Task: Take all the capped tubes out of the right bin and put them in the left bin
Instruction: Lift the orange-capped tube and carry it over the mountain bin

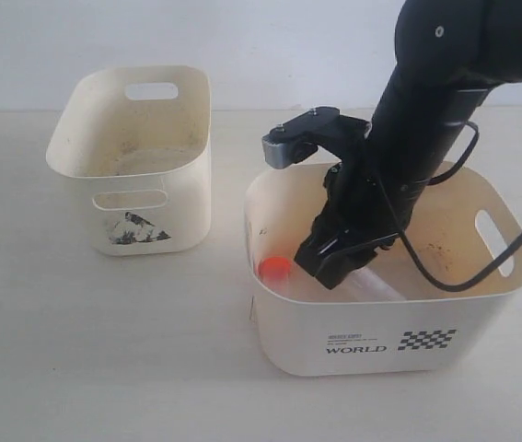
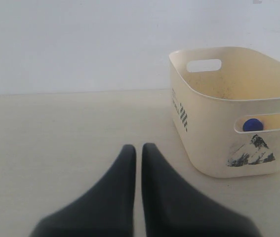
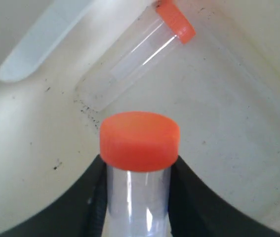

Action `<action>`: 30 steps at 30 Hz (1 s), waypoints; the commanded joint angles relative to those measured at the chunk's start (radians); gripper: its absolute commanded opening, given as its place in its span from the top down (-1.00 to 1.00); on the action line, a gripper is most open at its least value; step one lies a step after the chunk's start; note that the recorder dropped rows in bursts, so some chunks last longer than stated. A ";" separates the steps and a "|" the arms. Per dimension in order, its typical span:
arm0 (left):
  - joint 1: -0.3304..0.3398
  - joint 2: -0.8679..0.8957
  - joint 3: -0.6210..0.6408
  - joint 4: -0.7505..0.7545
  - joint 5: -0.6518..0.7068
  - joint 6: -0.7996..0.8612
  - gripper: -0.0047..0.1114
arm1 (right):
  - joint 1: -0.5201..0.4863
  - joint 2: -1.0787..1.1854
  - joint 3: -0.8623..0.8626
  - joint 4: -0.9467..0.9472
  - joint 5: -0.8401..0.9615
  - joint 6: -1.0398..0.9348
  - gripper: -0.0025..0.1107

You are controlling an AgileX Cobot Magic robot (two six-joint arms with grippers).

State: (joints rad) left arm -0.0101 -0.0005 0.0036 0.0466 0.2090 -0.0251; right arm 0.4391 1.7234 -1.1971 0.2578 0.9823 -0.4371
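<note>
Here, three capped tubes are in play: two orange-capped and one blue-capped. The right gripper (image 1: 342,262), reaching down inside the right bin (image 1: 481,304), is clamped on one orange-capped tube (image 3: 139,148), whose cap stands clear of the fingertips. The second orange-capped tube (image 3: 140,57) lies on its side on the speckled bin floor just beyond, apart from the held one. Of the blue-capped tube (image 2: 252,125) only the cap shows, through the front handle slot of the left bin (image 2: 204,143), above the dark sticker (image 2: 251,152). The two bins stand apart on the pale tabletop (image 1: 104,368), with bare surface between them. The right bin's walls close round the arm on every side, leaving only the top open. The left gripper (image 2: 139,148) hangs low over the table, fingers pressed together on nothing, short of the left bin.
</note>
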 commanded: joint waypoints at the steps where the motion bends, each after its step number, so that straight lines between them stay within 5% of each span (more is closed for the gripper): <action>1: 0.000 0.000 -0.004 0.002 0.000 -0.010 0.84 | 0.001 -0.032 -0.008 -0.010 0.016 -0.020 0.96; 17: 0.000 0.000 -0.004 0.002 0.000 -0.010 0.84 | 0.001 -0.069 -0.232 -0.059 0.096 -0.025 0.96; 30: 0.000 0.000 -0.004 0.002 0.000 -0.010 0.84 | -0.001 0.001 -0.331 0.034 -0.230 -0.080 0.96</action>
State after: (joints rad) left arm -0.0101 -0.0005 0.0036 0.0466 0.2090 -0.0251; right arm 0.4391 1.7037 -1.5225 0.2305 0.8262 -0.4753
